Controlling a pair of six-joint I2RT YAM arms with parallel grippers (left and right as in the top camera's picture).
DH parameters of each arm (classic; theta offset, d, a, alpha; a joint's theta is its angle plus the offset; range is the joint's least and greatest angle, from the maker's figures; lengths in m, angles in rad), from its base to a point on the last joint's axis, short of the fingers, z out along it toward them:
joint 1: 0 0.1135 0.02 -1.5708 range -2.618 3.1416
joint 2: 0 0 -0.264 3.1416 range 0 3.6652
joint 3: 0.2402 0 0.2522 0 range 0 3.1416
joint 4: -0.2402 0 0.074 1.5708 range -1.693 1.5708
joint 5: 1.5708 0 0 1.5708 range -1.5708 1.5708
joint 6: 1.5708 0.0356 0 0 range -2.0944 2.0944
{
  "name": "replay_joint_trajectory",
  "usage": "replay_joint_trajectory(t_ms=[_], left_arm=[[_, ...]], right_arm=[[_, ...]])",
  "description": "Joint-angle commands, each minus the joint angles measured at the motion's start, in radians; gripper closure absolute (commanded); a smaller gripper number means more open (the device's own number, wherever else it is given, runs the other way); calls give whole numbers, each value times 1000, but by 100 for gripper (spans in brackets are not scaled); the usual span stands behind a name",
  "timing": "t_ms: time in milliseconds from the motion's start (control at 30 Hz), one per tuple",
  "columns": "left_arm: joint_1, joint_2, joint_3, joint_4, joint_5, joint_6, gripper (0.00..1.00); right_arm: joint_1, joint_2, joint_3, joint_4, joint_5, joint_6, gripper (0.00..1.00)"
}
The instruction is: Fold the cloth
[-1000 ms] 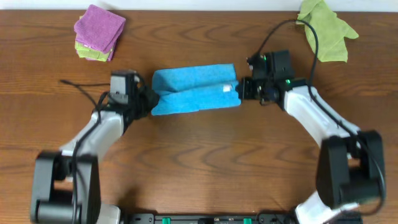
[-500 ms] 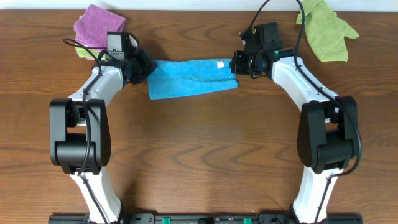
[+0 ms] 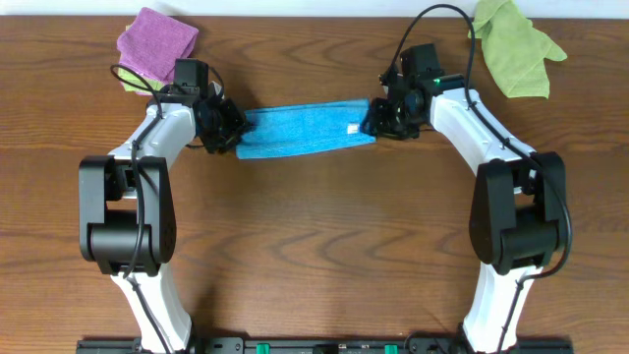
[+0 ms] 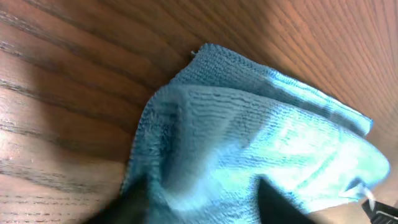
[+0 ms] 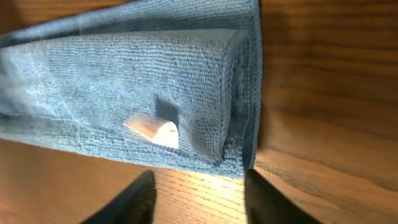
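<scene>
The sky-blue cloth (image 3: 305, 131) lies folded into a long narrow strip across the far middle of the wooden table, its small white tag (image 3: 351, 127) near the right end. My left gripper (image 3: 232, 130) is at the strip's left end. In the left wrist view it (image 4: 202, 205) stands open, its fingers wide apart over the cloth (image 4: 249, 137). My right gripper (image 3: 374, 122) is at the right end. In the right wrist view it (image 5: 196, 199) is open with bare wood between its fingers, just short of the cloth's edge (image 5: 155, 93) and the tag (image 5: 155, 130).
A folded purple cloth (image 3: 157, 41) sits on a yellow-green one (image 3: 136, 85) at the far left corner. A light green cloth (image 3: 516, 49) lies crumpled at the far right, by the table's back edge. Both arms reach in from the near side.
Both grippers carried the cloth's ends to the far side, then back a little toward the near side, leaving a narrower strip. Both have opened and let go of the cloth.
</scene>
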Motion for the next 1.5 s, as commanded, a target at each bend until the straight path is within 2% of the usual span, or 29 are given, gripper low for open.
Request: replay_joint_trajectory(t_ms=[0,133,167,200,233,267,300,333,367,467,500,633,733,967,1100,1467], left_arm=[[1,-4,31,-11,57,11,2],[-2,-53,48,6,45,51,2],[-2,-72,48,23,45,70,2],[-2,-92,48,42,46,85,5],[-2,-110,48,60,46,98,16],[-2,-130,48,84,46,117,36],[-2,-144,48,100,46,129,66],[-2,-159,48,118,46,130,86],[-2,-168,48,134,46,130,94],[-5,-169,47,164,38,145,94],[-13,-162,46,156,29,220,94],[-61,-132,46,60,-210,242,94],[-107,-81,46,55,-311,243,94],[-153,37,46,53,-375,242,94],[-153,94,46,31,-375,191,94],[-153,116,46,3,-370,174,94]], right_arm=[[-5,-9,18,-3,-8,-51,41],[-5,-54,27,2,29,-71,46],[-5,-68,34,5,56,-72,62],[-5,-81,40,9,77,-71,86],[-4,-95,46,16,100,-71,98],[-3,-108,49,24,114,-71,99],[0,-123,50,37,134,-72,98],[4,-136,50,49,149,-72,99],[10,-146,50,66,166,-73,99],[37,-145,50,116,206,-110,99],[48,-135,50,128,222,-111,98],[78,-81,50,149,262,-115,98],[87,-27,50,151,262,-117,99],[93,46,50,149,251,-117,99],[96,64,50,153,251,-118,98],[118,140,50,157,262,-140,99]])
